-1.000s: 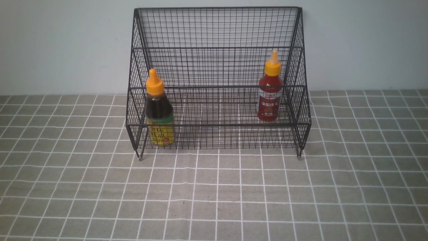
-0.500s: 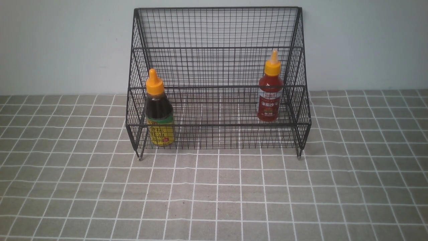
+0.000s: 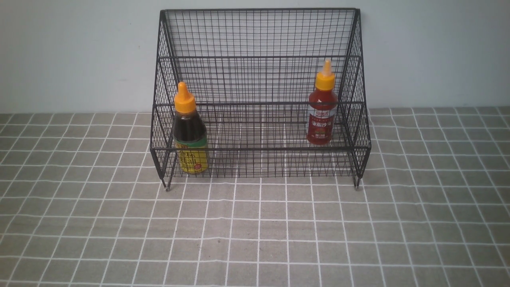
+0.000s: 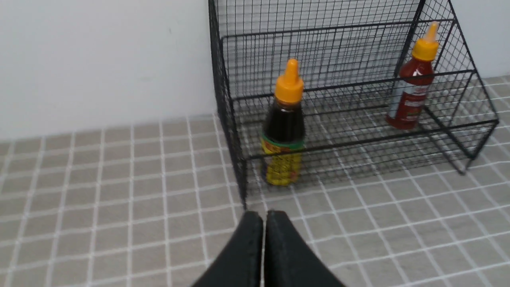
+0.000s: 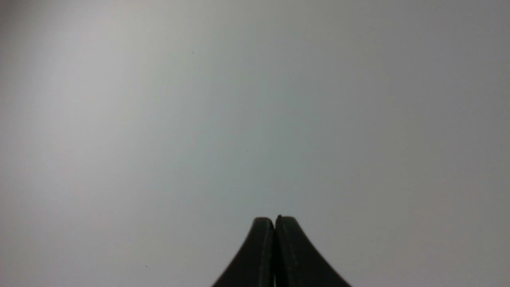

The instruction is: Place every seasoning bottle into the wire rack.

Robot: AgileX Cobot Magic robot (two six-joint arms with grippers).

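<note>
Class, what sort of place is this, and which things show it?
Likely a staged tabletop mimicking a kitchen counter: a black wire rack holding a dark brown bottle and a red bottle, on a grey checked cloth, against a bare wall.

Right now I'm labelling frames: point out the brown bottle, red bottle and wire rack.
brown bottle (image 3: 189, 129): front view, dark body above the label.
red bottle (image 3: 321, 125): front view, middle of its label.
wire rack (image 3: 259, 149): front view, low front rail.
</note>
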